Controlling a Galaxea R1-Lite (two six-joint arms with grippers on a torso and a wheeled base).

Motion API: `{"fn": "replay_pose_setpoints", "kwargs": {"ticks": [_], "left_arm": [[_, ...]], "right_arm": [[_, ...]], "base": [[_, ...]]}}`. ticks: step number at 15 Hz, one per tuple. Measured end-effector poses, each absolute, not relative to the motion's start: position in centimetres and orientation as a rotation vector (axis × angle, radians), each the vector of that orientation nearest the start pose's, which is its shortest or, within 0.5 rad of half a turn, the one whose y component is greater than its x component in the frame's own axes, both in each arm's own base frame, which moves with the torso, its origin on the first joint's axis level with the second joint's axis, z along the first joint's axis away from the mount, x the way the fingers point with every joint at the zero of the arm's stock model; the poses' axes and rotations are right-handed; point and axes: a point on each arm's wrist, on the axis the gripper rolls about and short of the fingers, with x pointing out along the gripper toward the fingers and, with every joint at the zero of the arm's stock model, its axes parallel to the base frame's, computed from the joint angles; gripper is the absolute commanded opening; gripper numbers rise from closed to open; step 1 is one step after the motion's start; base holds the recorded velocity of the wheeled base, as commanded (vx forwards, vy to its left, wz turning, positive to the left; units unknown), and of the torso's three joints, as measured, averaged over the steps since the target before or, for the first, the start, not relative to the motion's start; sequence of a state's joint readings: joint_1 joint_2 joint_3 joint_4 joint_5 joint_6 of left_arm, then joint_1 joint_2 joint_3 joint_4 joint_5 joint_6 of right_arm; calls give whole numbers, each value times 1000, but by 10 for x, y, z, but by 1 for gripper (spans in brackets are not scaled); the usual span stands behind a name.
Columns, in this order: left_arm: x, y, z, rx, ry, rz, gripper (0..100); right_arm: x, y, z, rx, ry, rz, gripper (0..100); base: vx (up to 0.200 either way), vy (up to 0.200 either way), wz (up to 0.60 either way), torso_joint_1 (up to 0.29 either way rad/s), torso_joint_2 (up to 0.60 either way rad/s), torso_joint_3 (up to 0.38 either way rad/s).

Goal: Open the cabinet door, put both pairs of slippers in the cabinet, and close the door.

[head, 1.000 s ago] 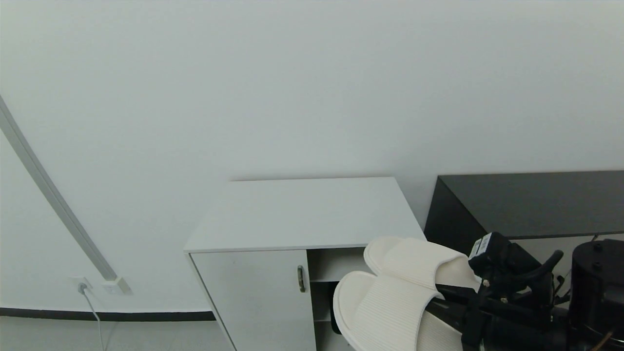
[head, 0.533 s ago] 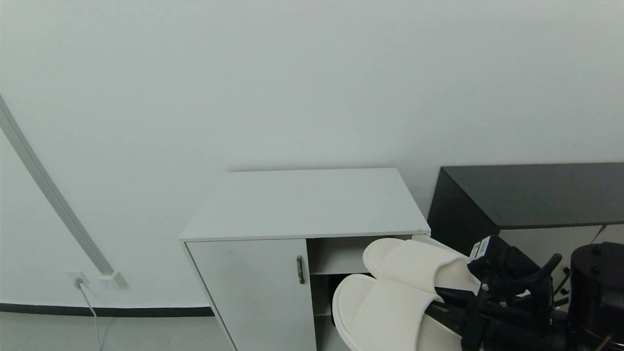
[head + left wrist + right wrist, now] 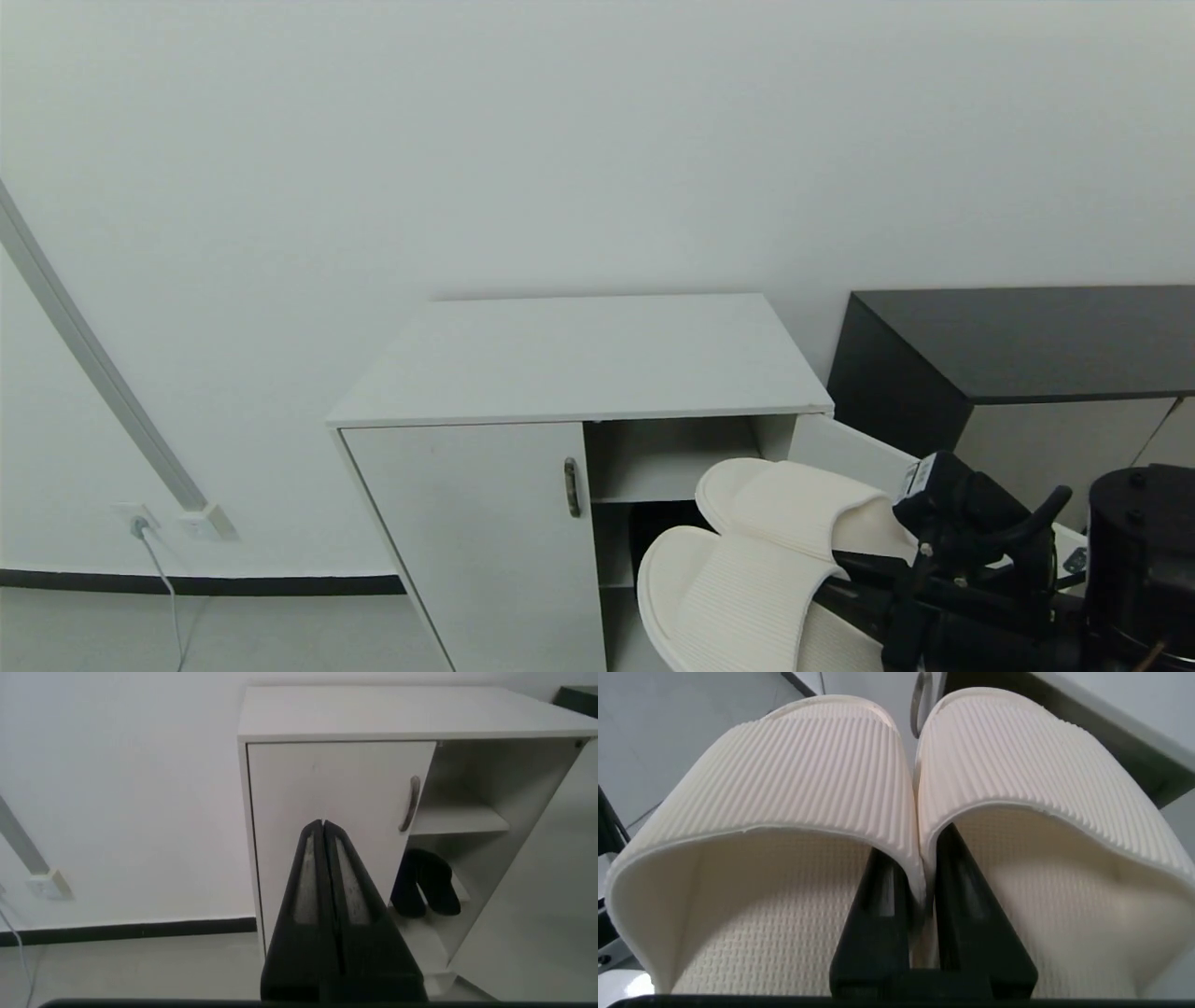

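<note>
A pair of white ribbed slippers (image 3: 766, 560) is held side by side in front of the white cabinet (image 3: 579, 359), level with its open right half. My right gripper (image 3: 912, 873) is shut on the two touching inner walls of the white slippers (image 3: 822, 784). The cabinet's right door (image 3: 845, 453) stands swung open to the right. Its left door (image 3: 476, 523) is closed, with a dark handle (image 3: 571, 487). A pair of black slippers (image 3: 430, 882) lies on a lower shelf inside. My left gripper (image 3: 323, 831) is shut on nothing, facing the closed left door (image 3: 336, 812).
A black table (image 3: 1027, 341) stands right of the cabinet, close to the open door. On the wall at the left are a socket with a cable (image 3: 138, 525) and a slanting grey conduit (image 3: 84, 355). Bare floor lies left of the cabinet.
The whole head picture has shifted: the cabinet now sits higher and slightly larger, so the camera moved. More of the open compartment and door shows. The white slippers stay in my right gripper.
</note>
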State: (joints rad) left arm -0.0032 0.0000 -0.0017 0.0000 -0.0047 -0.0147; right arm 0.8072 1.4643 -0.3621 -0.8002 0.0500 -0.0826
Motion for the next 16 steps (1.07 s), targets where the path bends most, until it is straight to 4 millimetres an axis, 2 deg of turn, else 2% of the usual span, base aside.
{"fn": "replay_pose_setpoints", "kwargs": {"ticks": [10, 16], "left_arm": [[-23, 0, 76, -15, -2, -7, 0], [-23, 0, 76, -15, -2, -7, 0]], "right_arm": [[143, 156, 143, -202, 265, 876, 0], [142, 156, 143, -203, 266, 881, 0]], "base": [[0, 0, 0, -209, 528, 319], [0, 0, 0, -151, 486, 328]]}}
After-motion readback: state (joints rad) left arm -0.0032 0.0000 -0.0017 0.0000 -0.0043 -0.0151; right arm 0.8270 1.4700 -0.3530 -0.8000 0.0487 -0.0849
